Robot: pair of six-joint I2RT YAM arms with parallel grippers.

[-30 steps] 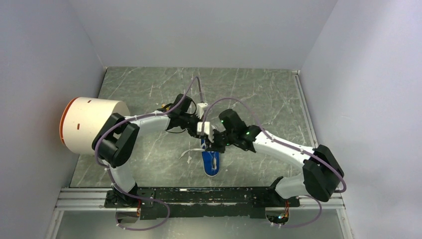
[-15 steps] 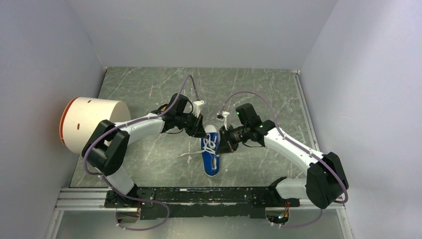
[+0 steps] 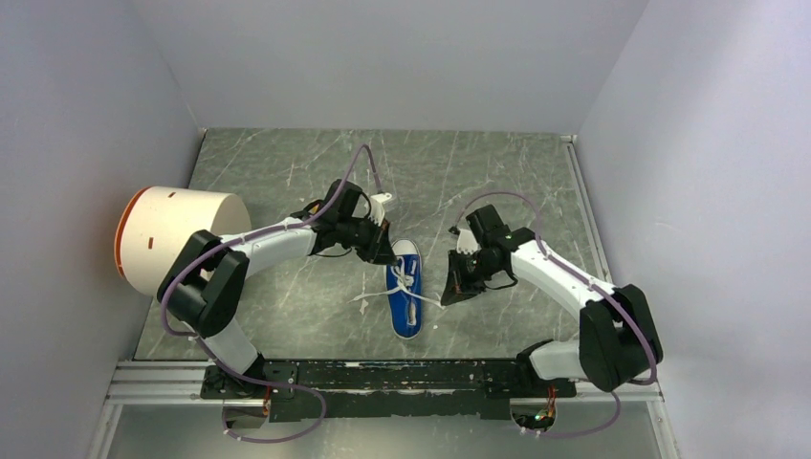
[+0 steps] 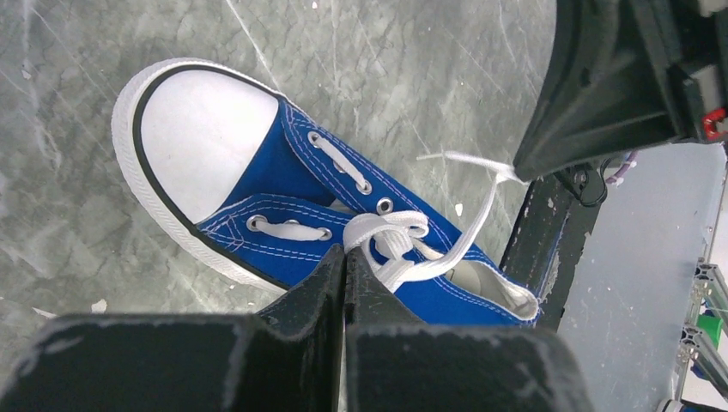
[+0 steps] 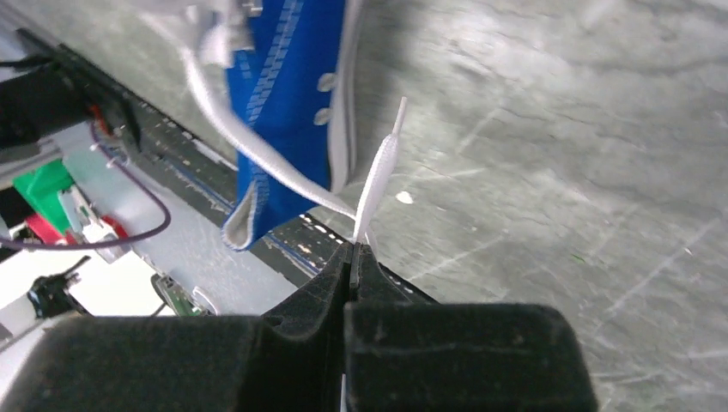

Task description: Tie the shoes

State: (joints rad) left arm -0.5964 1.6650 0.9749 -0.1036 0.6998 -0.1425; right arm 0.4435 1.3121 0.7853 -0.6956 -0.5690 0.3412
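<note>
The blue sneaker (image 3: 405,311) lies on the table between the arms, its white toe cap (image 4: 202,142) pointing away from the arm bases. My left gripper (image 3: 384,256) sits at the shoe's left side by the lace knot (image 4: 391,233), shut (image 4: 345,251), with white lace coming out at its tips. To the right of the shoe, my right gripper (image 3: 449,296) is shut on the other lace (image 5: 378,172), near that lace's end (image 5: 354,249). This lace (image 3: 428,300) runs stretched from the shoe to it. A loose lace end (image 3: 359,299) lies left of the shoe.
A big white cylinder with an orange rim (image 3: 177,239) lies at the left edge of the table. A black rail (image 3: 383,378) runs along the near edge by the arm bases. Grey walls close in the left, back and right sides.
My right gripper has moved right and toward the near edge, away from the shoe, drawing its lace out. The left gripper pulled back slightly a second ago and has since stayed by the knot.
</note>
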